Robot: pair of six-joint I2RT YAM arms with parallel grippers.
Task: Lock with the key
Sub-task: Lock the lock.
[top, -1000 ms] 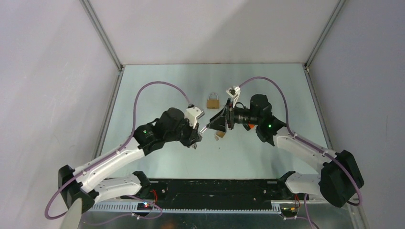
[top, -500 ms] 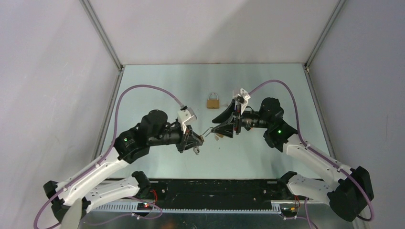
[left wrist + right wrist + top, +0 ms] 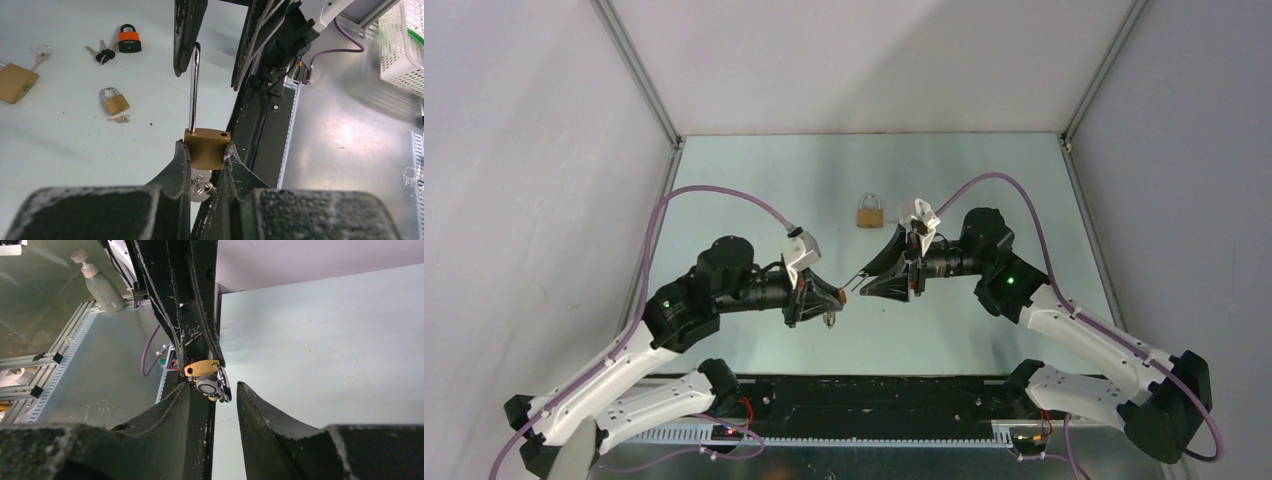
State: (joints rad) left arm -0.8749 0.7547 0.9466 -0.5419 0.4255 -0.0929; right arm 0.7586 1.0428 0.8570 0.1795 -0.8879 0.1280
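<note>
Jutting from the clamped left jaws, a brass padlock [image 3: 206,147], long silver shackle [image 3: 193,90] unlatched between parted right jaws.

Shows brass-yellow on the long-shackle padlock [image 3: 206,147] body, bright silver on its shackle [image 3: 194,90]. Orange over black on the orange-topped padlock [image 3: 129,40]; plain brass on the squat padlock [image 3: 115,101] and the large padlock [image 3: 15,82]. Pale mint-grey across the table [image 3: 754,180]. Purple on the cables [image 3: 724,189], white on the arm links [image 3: 624,365], scuffed black on the left gripper [image 3: 206,150] and the right gripper [image 3: 214,387].
</note>
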